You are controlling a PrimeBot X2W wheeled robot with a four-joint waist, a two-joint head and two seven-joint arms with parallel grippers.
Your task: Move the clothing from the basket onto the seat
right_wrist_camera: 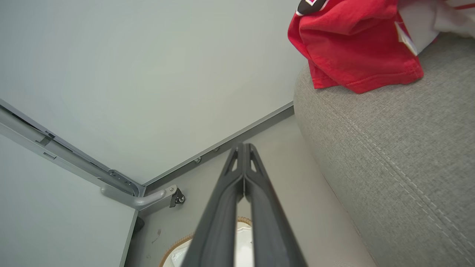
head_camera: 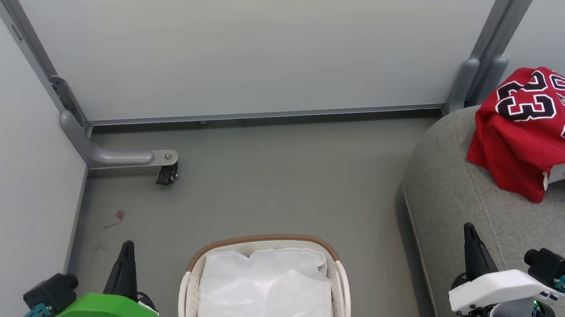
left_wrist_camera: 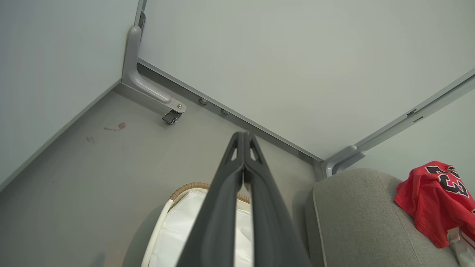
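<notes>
At lower left, your left claw (head_camera: 128, 247) stood closed, empty; the basket (head_camera: 188, 270) at centre held only its liner (head_camera: 264, 289); your right claw (head_camera: 469, 231), closed too, hovered by the seat (head_camera: 451, 203), where the clothing (head_camera: 519, 138) lay: soft, light, probably best pinched at a bunched fold.

Between the left tool (head_camera: 128, 245) and the right tool (head_camera: 469, 229), the basket (head_camera: 268, 237) is cut off at its near end by the bottom edge. Beyond the right tool's tip the clothing (head_camera: 519, 138) runs off the right edge, its lettering cropped, its lower garment mostly covered. The seat (head_camera: 451, 198) by that tool also runs out of frame
</notes>
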